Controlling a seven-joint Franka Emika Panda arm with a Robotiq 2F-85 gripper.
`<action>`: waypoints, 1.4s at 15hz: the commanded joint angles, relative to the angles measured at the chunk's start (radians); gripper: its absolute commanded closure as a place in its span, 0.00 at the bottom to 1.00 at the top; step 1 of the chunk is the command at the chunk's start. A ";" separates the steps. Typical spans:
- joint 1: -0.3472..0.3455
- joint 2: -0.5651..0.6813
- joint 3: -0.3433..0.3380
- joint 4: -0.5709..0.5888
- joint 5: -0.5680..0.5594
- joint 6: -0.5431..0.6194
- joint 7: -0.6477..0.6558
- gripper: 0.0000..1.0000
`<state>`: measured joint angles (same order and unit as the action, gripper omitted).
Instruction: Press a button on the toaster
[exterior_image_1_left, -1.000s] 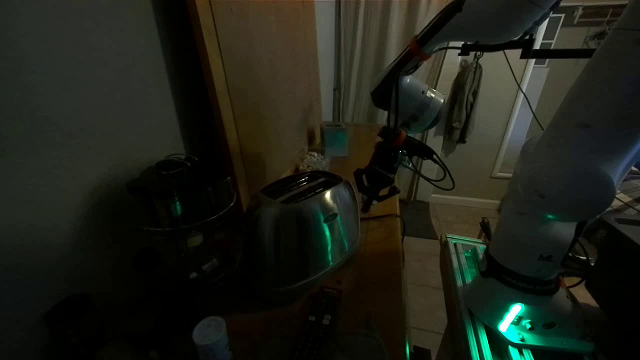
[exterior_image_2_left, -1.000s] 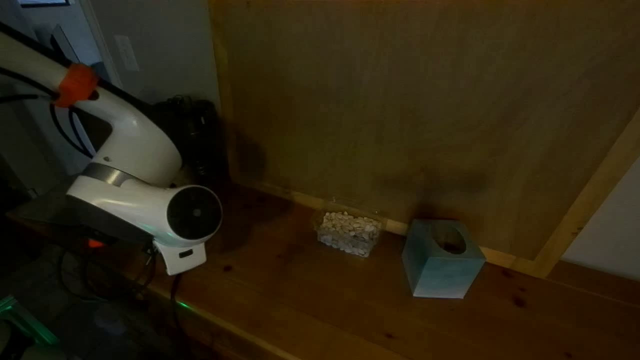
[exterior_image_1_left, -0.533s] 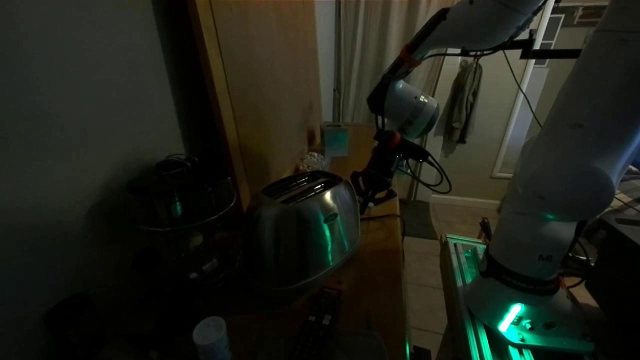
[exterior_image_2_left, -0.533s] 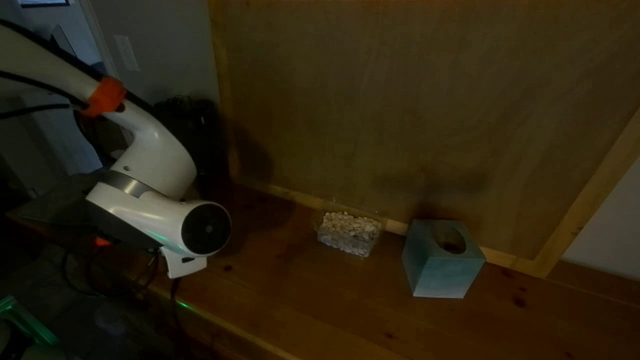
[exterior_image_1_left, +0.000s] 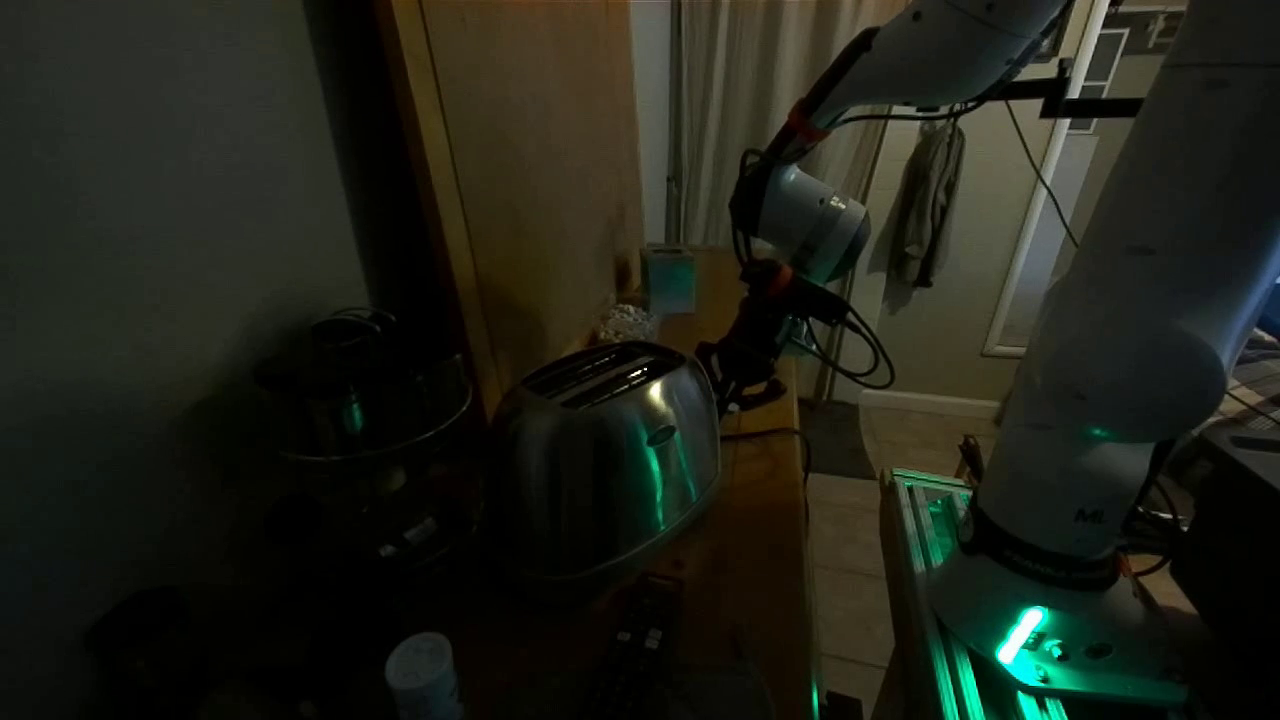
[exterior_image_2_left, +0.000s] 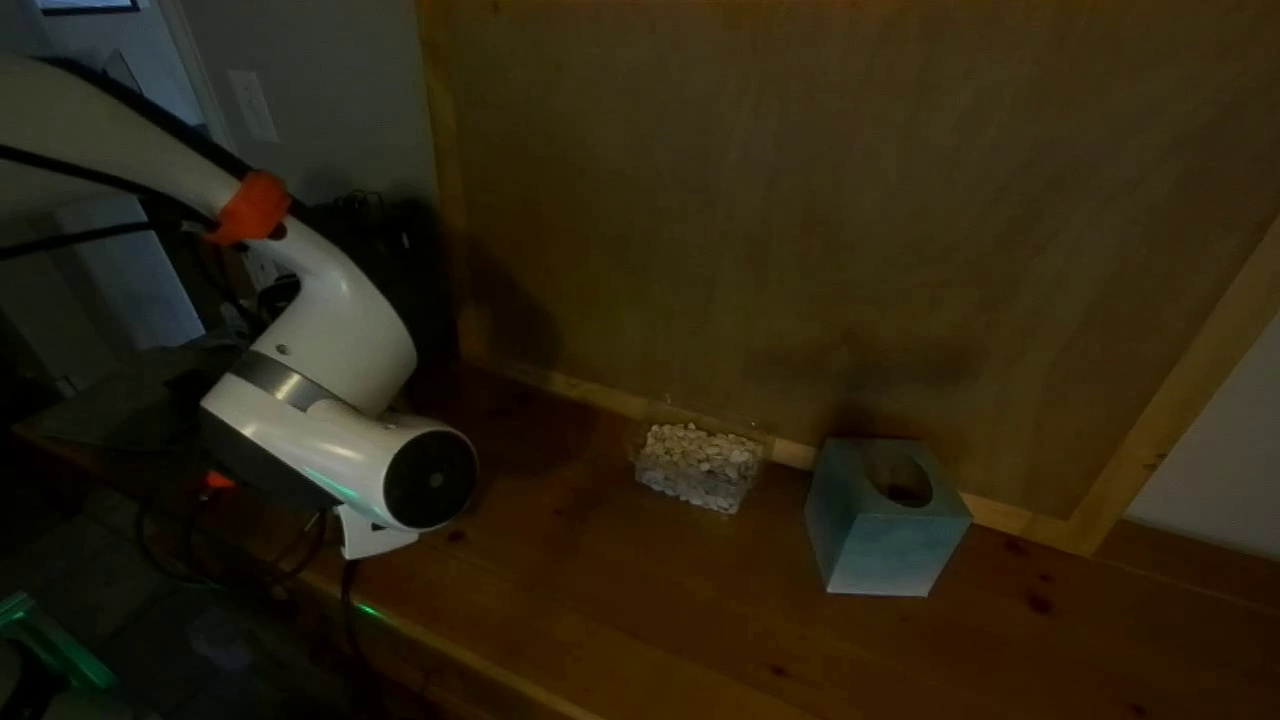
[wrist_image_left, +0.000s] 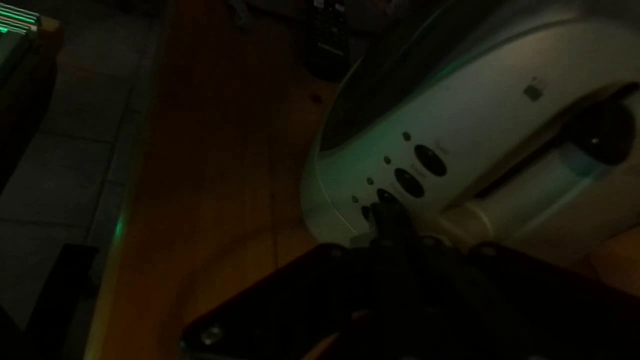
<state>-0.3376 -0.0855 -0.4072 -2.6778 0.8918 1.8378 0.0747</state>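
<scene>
The chrome toaster (exterior_image_1_left: 600, 480) stands on the wooden counter, slots up. In the wrist view its end panel (wrist_image_left: 480, 115) shows a column of dark oval buttons (wrist_image_left: 409, 182) with small dots beside them, and a dark lever knob (wrist_image_left: 602, 130) in a slot. My gripper (wrist_image_left: 387, 210) is shut and empty, its fingertips together over the lower buttons, partly covering them. I cannot tell whether they touch. In an exterior view my gripper (exterior_image_1_left: 728, 405) is at the toaster's far end, its tips partly hidden behind it. In an exterior view the arm (exterior_image_2_left: 330, 400) hides the gripper.
A dark pot-like appliance (exterior_image_1_left: 370, 430) stands beside the toaster. A remote (exterior_image_1_left: 640, 630) and a white canister (exterior_image_1_left: 422, 670) lie nearer the camera. A cord (exterior_image_1_left: 770, 432) runs off the counter edge. A pebble-filled container (exterior_image_2_left: 700, 465) and tissue box (exterior_image_2_left: 885, 520) stand by the wooden panel (exterior_image_2_left: 800, 200).
My arm has moved toward the toaster's button end. The gripper has shifted left in an exterior view and is now more hidden behind the toaster. The toaster has not moved.
</scene>
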 joint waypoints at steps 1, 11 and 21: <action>-0.019 0.052 0.007 0.033 0.042 -0.052 -0.016 1.00; -0.023 0.108 0.009 0.062 0.046 -0.093 -0.012 1.00; -0.032 0.140 0.007 0.079 0.068 -0.149 -0.009 1.00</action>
<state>-0.3573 0.0235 -0.4068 -2.6229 0.9135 1.7358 0.0747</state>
